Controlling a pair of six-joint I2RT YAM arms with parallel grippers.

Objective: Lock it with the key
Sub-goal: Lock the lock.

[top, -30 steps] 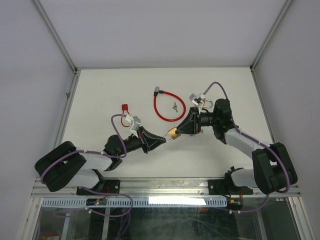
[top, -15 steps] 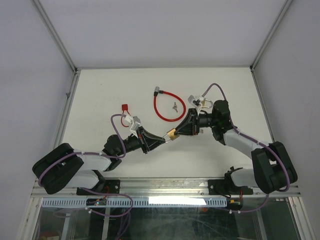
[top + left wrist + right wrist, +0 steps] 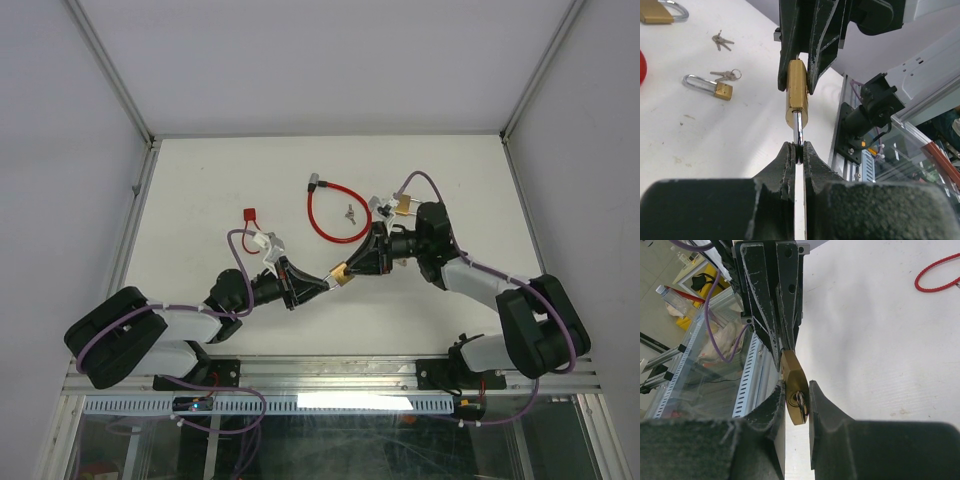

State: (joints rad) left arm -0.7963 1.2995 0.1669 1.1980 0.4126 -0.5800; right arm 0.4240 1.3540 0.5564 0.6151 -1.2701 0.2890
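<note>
A brass padlock [image 3: 341, 274] hangs in the air between my two grippers near the table's middle. My left gripper [image 3: 798, 150] is shut on its steel shackle [image 3: 798, 127]; it also shows in the top view [image 3: 318, 286]. My right gripper [image 3: 799, 399] is shut on the brass body [image 3: 794, 374], with its fingers on either side. A key [image 3: 801, 402] sits in the keyhole on the end facing the right wrist camera, against the right finger. In the left wrist view the body [image 3: 796, 92] sits between the right gripper's black fingers [image 3: 817, 55].
A red cable lock [image 3: 338, 212] lies behind the grippers with a small key bunch [image 3: 349, 212] inside its loop. A red-tagged key [image 3: 250, 215] lies at the left. A second padlock with keys [image 3: 715, 87], loose keys [image 3: 722, 41] and another padlock [image 3: 660, 11] lie on the table.
The right gripper has shifted a little left and toward the near edge with the padlock held between the grippers. The right arm has reached further left.
</note>
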